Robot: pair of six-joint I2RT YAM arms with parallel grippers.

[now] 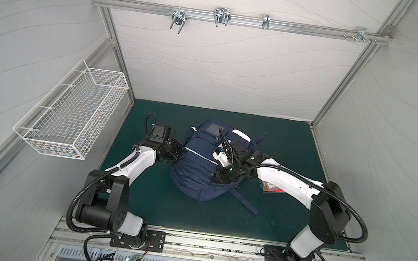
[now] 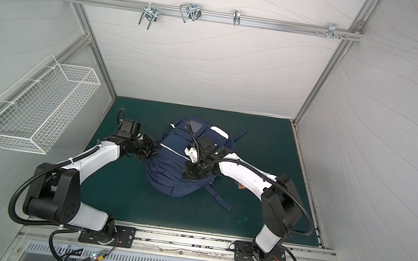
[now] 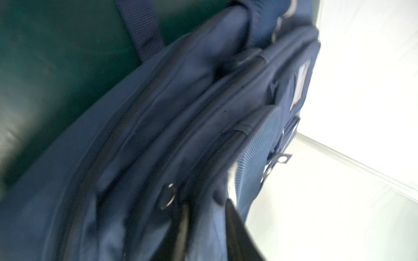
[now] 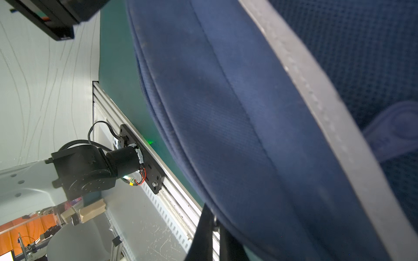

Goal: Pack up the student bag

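Student bag (image 1: pixel 195 187) lies mid-mat (image 1: pixel 138 190), front face up. Long axis runs far edge to near edge, window pocket (image 1: pixel 215 129) at the far end, straps (image 1: pixel 246 201) trailing toward the near-right corner. I see no compartment gaping, so my read is that this is the opening step, with nothing packed yet.

Left gripper (image 1: pixel 177 155) is against the bag's left flank, pointing across the long axis. Left wrist view shows a ring pull (image 3: pixel 168 197) just ahead of the fingers (image 3: pixel 235 226). It's too blurred to say whether those jaws are parted or pinching fabric.

Right gripper (image 1: pixel 219 179) sits on the bag's right side, jaws closed. I can't tell if fabric is caught between them.

Left arm is nearer the pulls. I'd work the zip with it along the axis while the right arm pins the bag.

Flat red item (image 1: pixel 273 188) lies on the mat right of the bag, partly under the right forearm.
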